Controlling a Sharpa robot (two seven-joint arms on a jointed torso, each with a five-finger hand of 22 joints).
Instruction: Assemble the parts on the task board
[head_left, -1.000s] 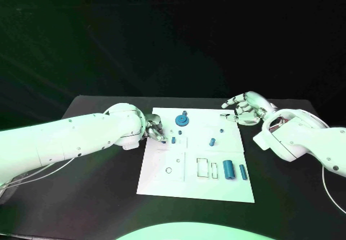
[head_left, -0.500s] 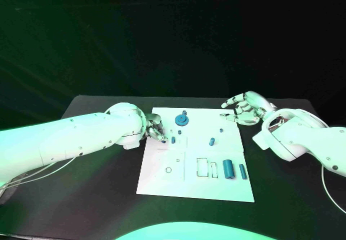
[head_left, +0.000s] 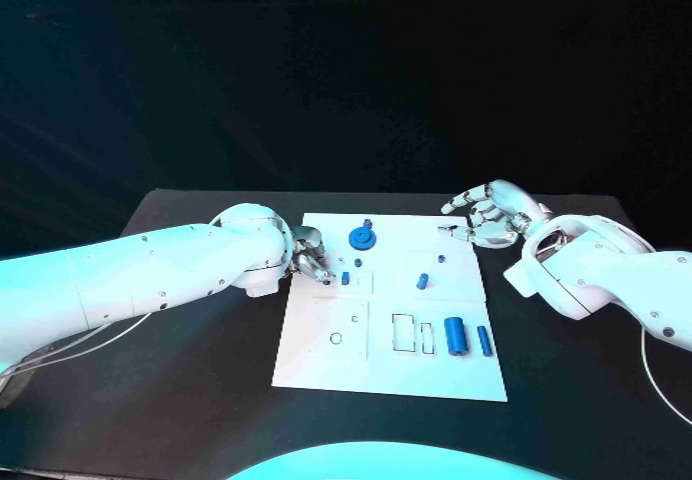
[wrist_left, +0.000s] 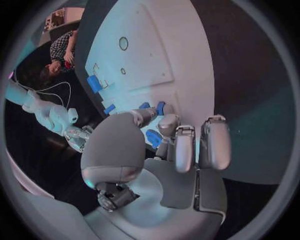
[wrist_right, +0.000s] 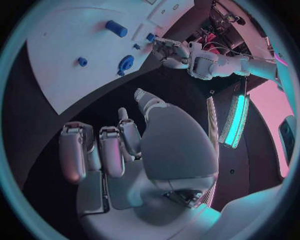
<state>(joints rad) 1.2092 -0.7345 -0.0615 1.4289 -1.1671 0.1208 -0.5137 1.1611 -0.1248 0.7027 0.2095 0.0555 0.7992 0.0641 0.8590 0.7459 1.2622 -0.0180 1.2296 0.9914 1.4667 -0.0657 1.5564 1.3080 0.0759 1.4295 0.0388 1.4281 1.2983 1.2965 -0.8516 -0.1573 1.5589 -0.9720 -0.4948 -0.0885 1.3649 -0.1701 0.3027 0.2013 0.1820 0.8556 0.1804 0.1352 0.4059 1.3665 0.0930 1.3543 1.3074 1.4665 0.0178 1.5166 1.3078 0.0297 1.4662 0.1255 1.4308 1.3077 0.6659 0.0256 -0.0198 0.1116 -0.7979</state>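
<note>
While both arms sit as they did a second ago, left hand (head_left: 307, 262) fingers stay curled at the task board (head_left: 392, 372) left edge beside a small blue part (head_left: 345, 279), grasp unclear; right hand (head_left: 490, 218) hovers loosely curled, empty, off the far-right corner, so no assembly progress.

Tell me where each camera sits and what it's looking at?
Head view: on the robot's head, looking down at the white task board on the black table; both white arms reach in, left hand and right hand.
Left wrist view: behind the left hand, facing the board.
Right wrist view: behind the right hand, facing the board.
Shared: the board's blue parts, like the round blue part, and the left hand.
</note>
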